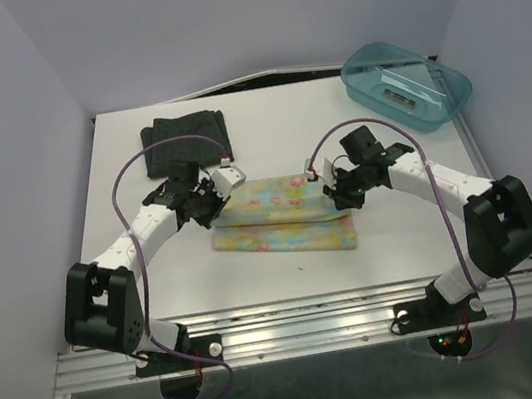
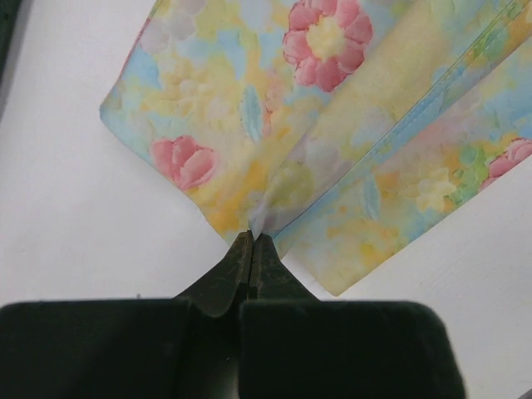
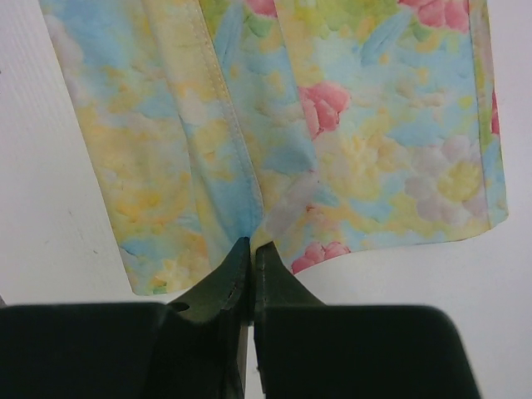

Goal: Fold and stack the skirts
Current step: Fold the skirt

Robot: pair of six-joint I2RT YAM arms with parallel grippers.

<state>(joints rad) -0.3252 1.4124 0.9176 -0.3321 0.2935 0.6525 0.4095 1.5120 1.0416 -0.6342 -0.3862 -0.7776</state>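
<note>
A pastel yellow floral-print cloth skirt (image 1: 285, 222) lies folded mid-frame on the white table (image 1: 263, 119), with the left gripper (image 1: 217, 199) at its upper-left corner and the right gripper (image 1: 330, 189) at its upper-right. A dark charcoal knit skirt (image 1: 184, 144) lies upper left, and a translucent teal plastic bin (image 1: 407, 84) sits upper right.

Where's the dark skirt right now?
In the top view, the dark skirt lies at upper left, just beyond the left gripper and the floral skirt.

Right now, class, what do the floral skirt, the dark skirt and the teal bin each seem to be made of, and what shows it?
Floral skirt: thin woven cloth, matte, printed; stitched seam and soft folds show. Dark skirt: soft matte fabric, possibly knit; weave too far to tell. Teal bin: translucent glossy plastic; contents show through its wall.
</note>
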